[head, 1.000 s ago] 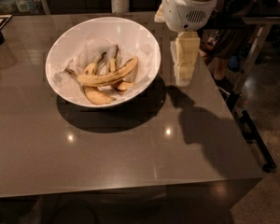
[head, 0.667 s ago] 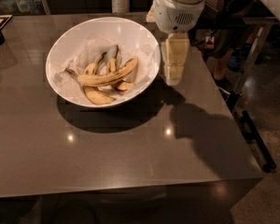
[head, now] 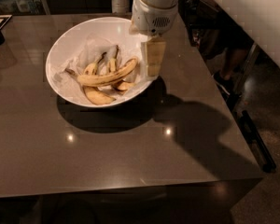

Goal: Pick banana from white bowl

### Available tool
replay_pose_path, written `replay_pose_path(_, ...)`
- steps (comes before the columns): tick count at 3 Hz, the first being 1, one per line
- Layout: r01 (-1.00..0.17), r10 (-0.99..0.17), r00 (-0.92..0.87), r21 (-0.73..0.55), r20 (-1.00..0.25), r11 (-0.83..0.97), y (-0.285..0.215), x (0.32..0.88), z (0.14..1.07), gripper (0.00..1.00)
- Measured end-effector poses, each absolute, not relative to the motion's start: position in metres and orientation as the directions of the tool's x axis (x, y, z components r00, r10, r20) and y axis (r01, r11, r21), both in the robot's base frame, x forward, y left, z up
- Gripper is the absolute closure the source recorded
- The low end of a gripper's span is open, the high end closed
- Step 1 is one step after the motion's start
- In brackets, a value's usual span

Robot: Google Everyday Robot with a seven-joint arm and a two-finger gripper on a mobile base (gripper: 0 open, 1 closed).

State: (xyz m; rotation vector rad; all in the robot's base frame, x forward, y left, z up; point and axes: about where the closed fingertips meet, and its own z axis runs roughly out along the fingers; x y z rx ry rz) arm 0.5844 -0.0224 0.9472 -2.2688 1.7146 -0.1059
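The tabletop point(head: 107, 162) carries the bowl point(head: 77, 34), which sits toward its far left part. Crumpled paper point(head: 95, 48) lines the bowl, likely so the fruit does not slide. The banana point(head: 107, 77) lies across the top of the shorter bananas point(head: 97, 96), so it looks like the easy one to lift first. The gripper point(head: 151, 71) hangs over the bowl's right rim, near the banana's right tip, and points down at a slight tilt. I cannot tell if its jaws are apart or together. The arm point(head: 154, 3) comes down from the right side.
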Motion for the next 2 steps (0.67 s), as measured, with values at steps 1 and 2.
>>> replay_pose_path(1,-0.934,-0.95,0.289,-0.253,-0.12,-0.252,-0.016,0.592,0.936,0.2)
replay_pose_path(2,-0.937,-0.949,0.292,-0.232,-0.117,-0.26,-0.009,0.598,0.925,0.19)
